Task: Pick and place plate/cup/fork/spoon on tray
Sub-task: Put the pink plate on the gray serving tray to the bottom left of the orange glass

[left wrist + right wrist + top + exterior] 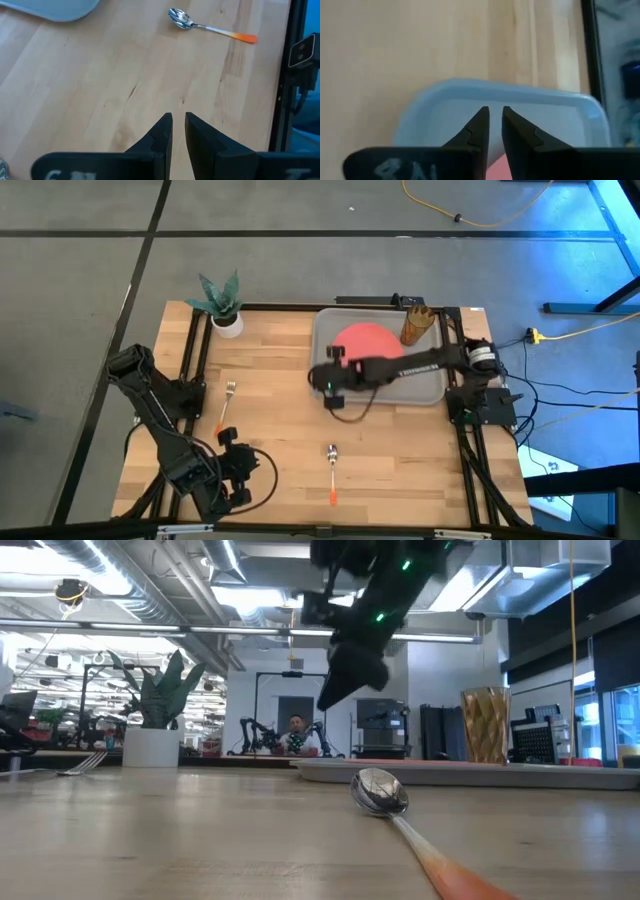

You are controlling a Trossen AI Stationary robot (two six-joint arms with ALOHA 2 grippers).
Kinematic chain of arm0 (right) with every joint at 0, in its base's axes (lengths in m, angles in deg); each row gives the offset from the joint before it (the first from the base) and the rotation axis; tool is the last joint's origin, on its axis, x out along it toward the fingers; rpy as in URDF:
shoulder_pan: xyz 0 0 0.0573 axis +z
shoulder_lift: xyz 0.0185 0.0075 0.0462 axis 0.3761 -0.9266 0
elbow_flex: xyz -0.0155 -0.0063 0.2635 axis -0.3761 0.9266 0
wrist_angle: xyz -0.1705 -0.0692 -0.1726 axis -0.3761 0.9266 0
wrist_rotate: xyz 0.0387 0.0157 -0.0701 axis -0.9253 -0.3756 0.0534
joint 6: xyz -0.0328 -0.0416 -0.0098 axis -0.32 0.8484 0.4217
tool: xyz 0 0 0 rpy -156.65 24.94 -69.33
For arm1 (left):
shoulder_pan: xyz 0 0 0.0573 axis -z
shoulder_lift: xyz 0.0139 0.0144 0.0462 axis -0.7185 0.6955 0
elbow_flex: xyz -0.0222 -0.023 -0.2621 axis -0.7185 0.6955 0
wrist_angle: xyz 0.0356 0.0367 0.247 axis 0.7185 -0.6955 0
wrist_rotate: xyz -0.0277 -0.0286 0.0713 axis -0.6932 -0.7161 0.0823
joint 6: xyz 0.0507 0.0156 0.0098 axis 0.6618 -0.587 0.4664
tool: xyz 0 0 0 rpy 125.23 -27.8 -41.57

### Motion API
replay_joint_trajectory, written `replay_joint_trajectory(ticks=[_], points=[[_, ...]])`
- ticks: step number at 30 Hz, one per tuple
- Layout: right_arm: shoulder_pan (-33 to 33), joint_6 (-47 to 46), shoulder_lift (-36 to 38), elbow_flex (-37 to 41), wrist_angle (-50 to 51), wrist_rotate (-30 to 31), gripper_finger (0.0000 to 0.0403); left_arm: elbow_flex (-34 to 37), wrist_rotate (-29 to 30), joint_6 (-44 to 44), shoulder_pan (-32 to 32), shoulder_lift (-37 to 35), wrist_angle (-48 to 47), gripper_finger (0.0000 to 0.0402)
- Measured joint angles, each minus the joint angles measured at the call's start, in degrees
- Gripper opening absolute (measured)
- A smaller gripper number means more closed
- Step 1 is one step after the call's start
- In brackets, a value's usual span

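Observation:
The grey tray (pixel 432 385) lies at the table's far right. On it rest the coral plate (pixel 362 340) and, upright in its far right corner, the amber cup (pixel 417 325). The fork (pixel 227 405) lies flat on the wood at the left. The spoon (pixel 332 470) lies flat near the front edge, bowl toward the far side. My right gripper (pixel 322 378) hovers above the tray's left end, well clear of it (pixel 335 695); a narrow empty gap shows between its fingers (pixel 495 112). My left gripper (pixel 238 472) waits near the front left, narrowly open and empty (pixel 178 117).
A white pot with a green plant (pixel 225 310) stands at the far left corner. Black frame rails (pixel 190 370) run along the table's edges. Bare wood lies between fork, spoon and tray. A person (pixel 296 735) sits far off in the room behind.

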Motion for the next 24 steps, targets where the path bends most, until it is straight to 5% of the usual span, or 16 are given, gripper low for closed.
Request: replay_joint_trajectory(ticks=[12,24], points=[[-10.3,-0.4,-2.1,0.1,-1.5,-13.6,0.0006,0.0,2.5,-1.1,-0.2,0.0,-0.3,0.0044],[-12.4,-1.6,-7.5,0.1,-2.6,-14.1,0.0002,0.0,9.1,-3.5,-4.4,0.0,-4.9,0.0044]])
